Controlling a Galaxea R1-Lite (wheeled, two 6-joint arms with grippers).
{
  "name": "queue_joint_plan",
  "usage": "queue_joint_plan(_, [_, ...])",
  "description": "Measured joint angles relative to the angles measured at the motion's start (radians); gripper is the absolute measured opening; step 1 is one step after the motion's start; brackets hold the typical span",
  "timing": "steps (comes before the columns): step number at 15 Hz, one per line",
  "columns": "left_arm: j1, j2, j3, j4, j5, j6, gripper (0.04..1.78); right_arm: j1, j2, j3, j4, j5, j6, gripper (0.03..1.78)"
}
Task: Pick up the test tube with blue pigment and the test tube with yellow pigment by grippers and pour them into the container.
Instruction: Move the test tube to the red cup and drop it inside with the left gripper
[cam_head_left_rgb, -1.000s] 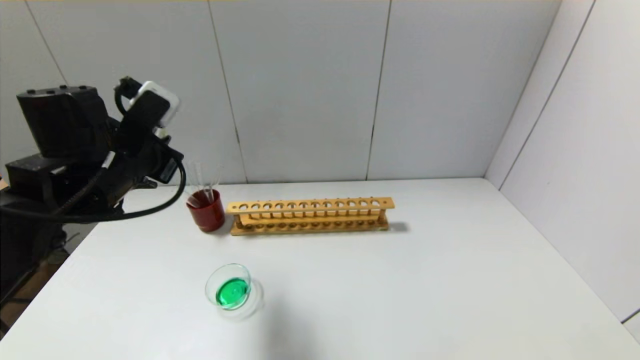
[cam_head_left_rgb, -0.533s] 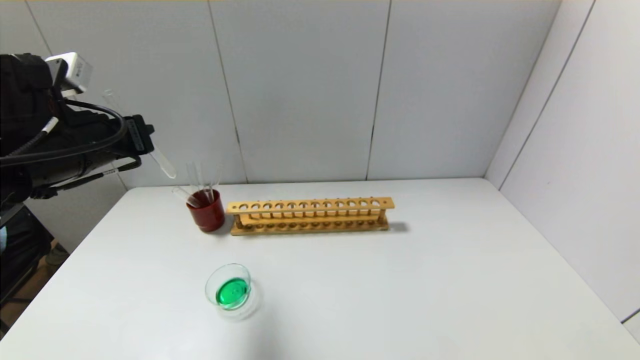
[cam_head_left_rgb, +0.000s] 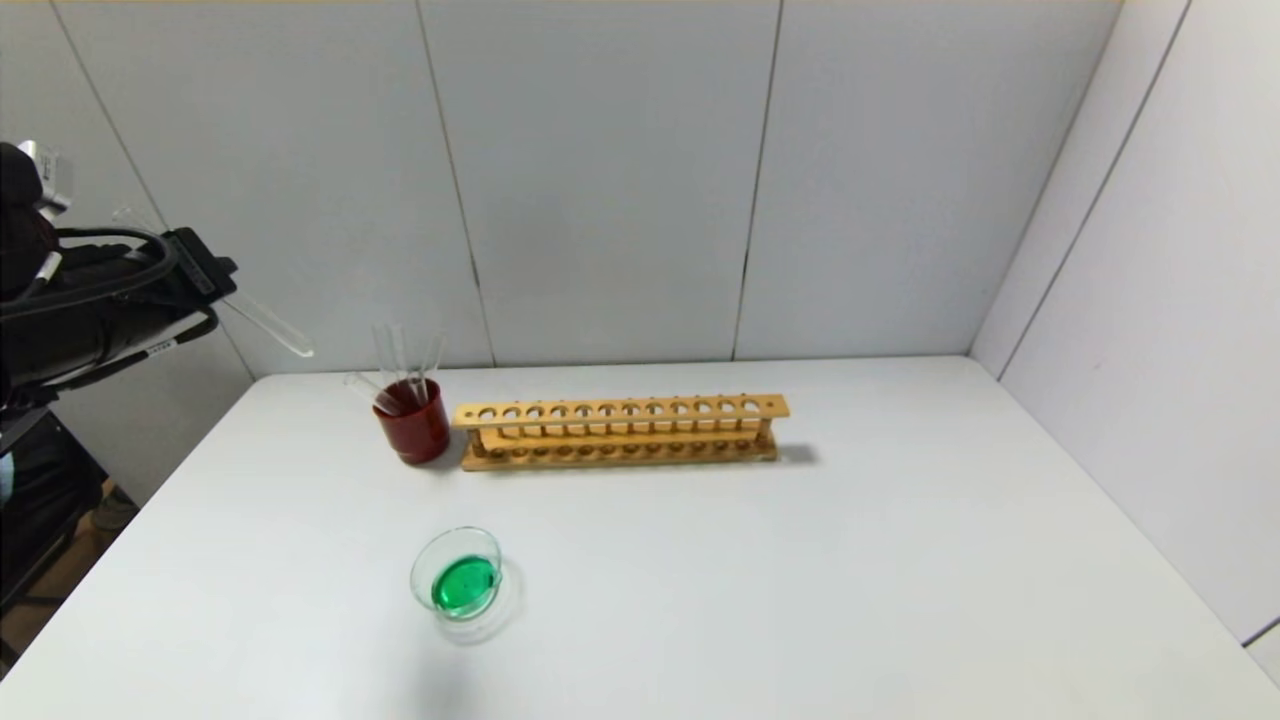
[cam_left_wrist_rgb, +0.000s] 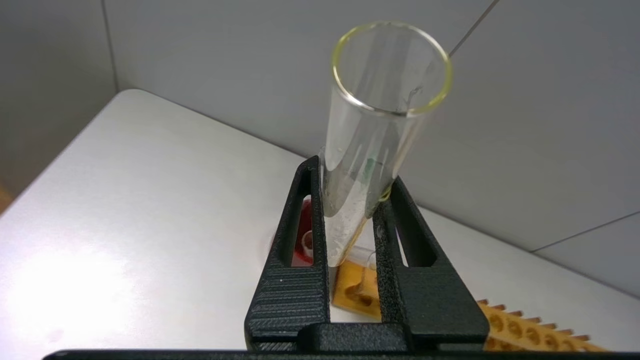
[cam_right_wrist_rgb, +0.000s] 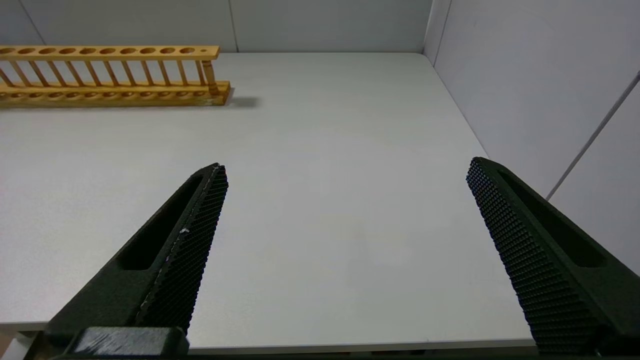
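A clear glass tube, its pigment colour not discernible, sits clamped between the left gripper's fingers, raised at nine o'clock, off the table's edge. The glass dish holding green liquid sits at seven o'clock. No writing is legible. The right gripper hangs wide open, holding nothing.

grey panelled walls, white table

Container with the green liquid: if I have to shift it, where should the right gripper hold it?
Pinch the container at its glass wall from above, one finger inside, one outside. It is shallow, round and open-topped with liquid inside, so a level hold seems safest. The right gripper is open.
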Motion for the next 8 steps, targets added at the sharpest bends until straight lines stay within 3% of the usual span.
queue_joint_plan(8, [0.035,0.189,0.048,-0.251,-0.016,-0.083,0.31,0.0,0.0,0.0,0.0,0.0,0.0,1.75])
